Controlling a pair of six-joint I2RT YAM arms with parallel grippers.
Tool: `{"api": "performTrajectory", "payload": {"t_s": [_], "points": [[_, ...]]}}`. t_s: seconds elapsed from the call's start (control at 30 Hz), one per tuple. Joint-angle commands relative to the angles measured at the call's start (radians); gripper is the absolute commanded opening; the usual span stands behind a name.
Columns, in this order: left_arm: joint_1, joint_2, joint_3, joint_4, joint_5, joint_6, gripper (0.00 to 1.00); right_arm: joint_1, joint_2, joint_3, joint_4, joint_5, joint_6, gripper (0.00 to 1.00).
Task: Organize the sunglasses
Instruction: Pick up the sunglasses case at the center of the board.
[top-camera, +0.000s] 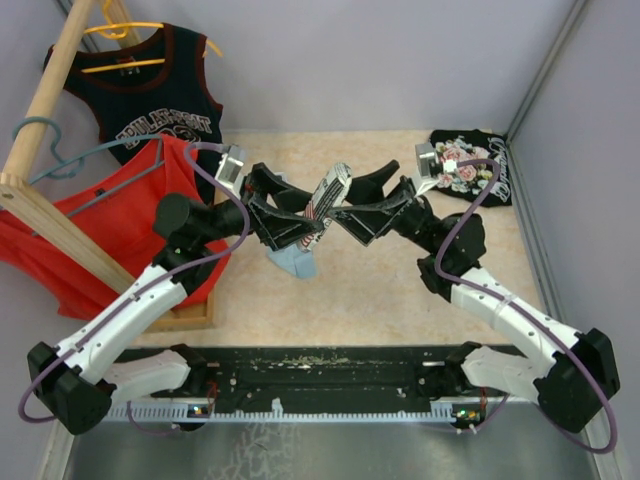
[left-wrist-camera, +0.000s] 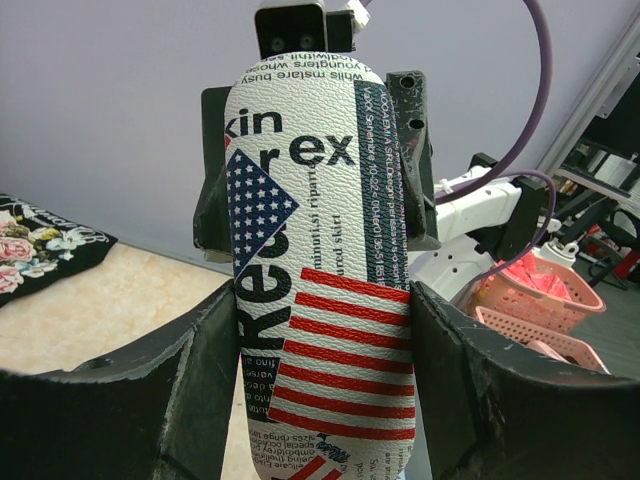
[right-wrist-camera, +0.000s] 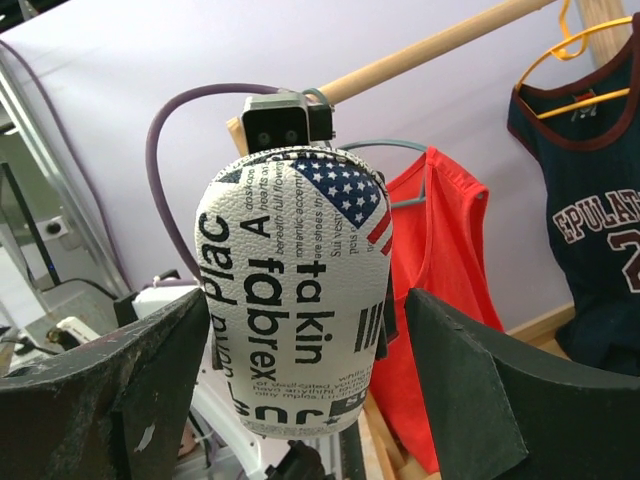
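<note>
Left gripper (left-wrist-camera: 322, 335) clamped on flag-print case (left-wrist-camera: 310, 200), right gripper (right-wrist-camera: 305, 325) spread wide around it, apparently just clear.

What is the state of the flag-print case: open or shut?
Shut, as far as visible: both wrist views show the case as one closed shell without any gap.

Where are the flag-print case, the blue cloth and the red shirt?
flag-print case (left-wrist-camera: 340, 330): left wrist view, its striped face.
blue cloth (top-camera: 293, 263): top view, part showing under the arms.
red shirt (right-wrist-camera: 440, 250): right wrist view, its front.
</note>
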Motion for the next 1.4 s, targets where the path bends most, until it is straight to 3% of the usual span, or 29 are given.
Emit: {"api": "performTrajectory", "payload": {"t_s": [0.0, 0.63, 0.73, 0.83, 0.93, 1.0, 1.13, 1.37], "points": [[0.000, -0.001, 0.027, 0.075, 0.013, -0.023, 0.00, 0.015, 0.027, 0.062, 0.115, -0.055, 0.045, 0.79], [-0.001, -0.027, 0.018, 0.063, -0.029, -0.015, 0.00, 0.020, 0.013, 0.039, 0.123, -0.058, 0.063, 0.52], [0.000, -0.031, 0.025, 0.040, -0.034, 0.003, 0.00, 0.021, 0.011, 0.039, 0.122, -0.059, 0.062, 0.38], [0.000, -0.036, 0.042, -0.026, -0.045, 0.046, 0.14, 0.019, 0.005, 0.040, 0.106, -0.058, 0.060, 0.22], [0.000, -0.041, 0.060, -0.102, -0.062, 0.096, 0.35, 0.019, -0.008, 0.042, 0.075, -0.059, 0.051, 0.14], [0.001, -0.039, 0.078, -0.161, -0.077, 0.138, 0.43, 0.019, -0.022, 0.045, 0.047, -0.057, 0.039, 0.09], [0.001, -0.032, 0.104, -0.273, -0.120, 0.222, 0.49, 0.019, -0.039, 0.051, -0.003, -0.052, 0.025, 0.05], [0.001, -0.040, 0.128, -0.379, -0.194, 0.317, 0.50, 0.020, -0.048, 0.059, -0.025, -0.077, 0.026, 0.00]]}}
